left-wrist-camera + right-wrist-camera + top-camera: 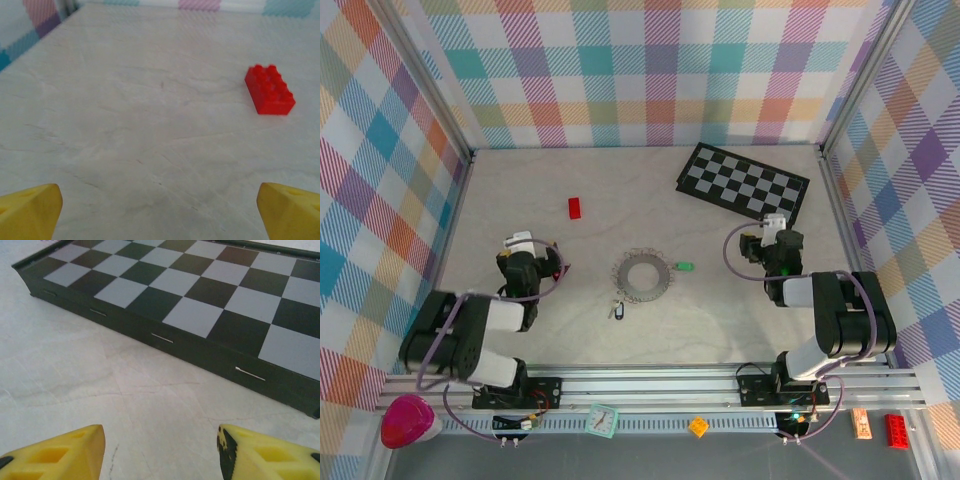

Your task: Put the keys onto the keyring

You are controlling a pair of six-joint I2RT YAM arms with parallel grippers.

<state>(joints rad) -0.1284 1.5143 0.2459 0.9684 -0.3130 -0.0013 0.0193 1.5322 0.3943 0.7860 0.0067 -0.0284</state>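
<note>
The keyring (642, 273), a silver bead-chain loop, lies flat mid-table. A light green-headed key (684, 267) rests just right of the loop. The black-headed key (616, 311) lies just below the loop's lower left. My left gripper (523, 247) sits well left of the loop and is open, yellow fingertips (30, 210) wide apart over bare table. Right of the loop, my right gripper (773, 230) is open too, its yellow fingertips (70, 452) apart with nothing between them.
A small red brick (575, 207) (269, 90) lies left of centre toward the back. The black-and-white chequered board (744, 182) (210, 305) sits at the back right, just beyond my right gripper. Plaid walls enclose the table.
</note>
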